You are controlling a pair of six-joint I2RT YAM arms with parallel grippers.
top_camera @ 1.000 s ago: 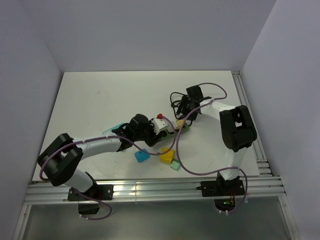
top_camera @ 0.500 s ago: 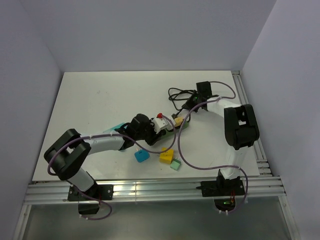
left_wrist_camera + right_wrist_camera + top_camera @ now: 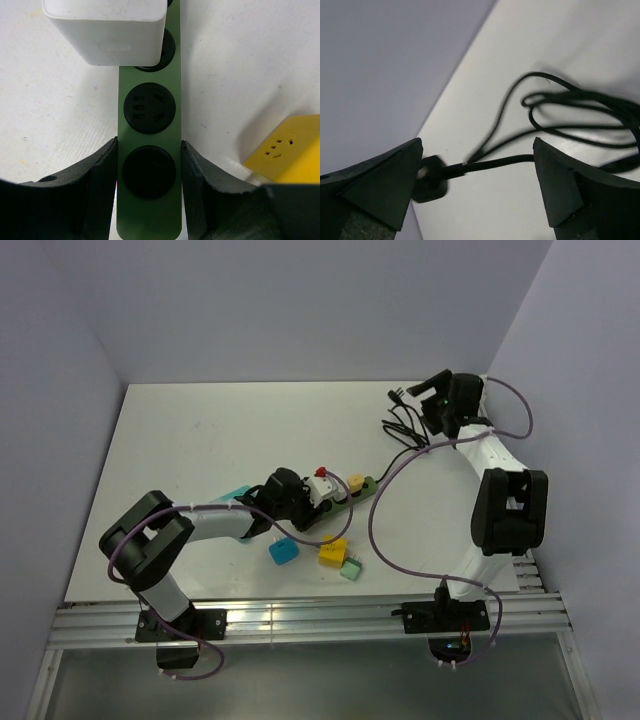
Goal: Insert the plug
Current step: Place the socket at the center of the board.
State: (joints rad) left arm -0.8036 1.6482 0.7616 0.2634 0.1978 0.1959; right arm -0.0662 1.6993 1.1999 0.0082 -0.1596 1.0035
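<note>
Since the prev frames the right gripper [image 3: 437, 400] has swung away from the power strip [image 3: 352, 491] to the far right corner of the counter [image 3: 200, 440], and the black cable [image 3: 405, 426] has gone w/ it; left arm is in the same spot. Right gripper is wide open, nothing clamped. In the wrist view the plug [image 3: 431, 177] is in the air right by one finger [image 3: 385, 180], contact unclear; the cable runs out btw the fingers. From the top the plug is just left of that gripper near the back wall, well apart from the strip. Left gripper [image 3: 149, 155] is closed on the green strip's sides, both fingers touching. A free socket [image 3: 149, 107] is just ahead of it, w/ a white adapter [image 3: 107, 30] plugged in beyond. Yellow block [image 3: 285, 150] lies beside the strip.
</note>
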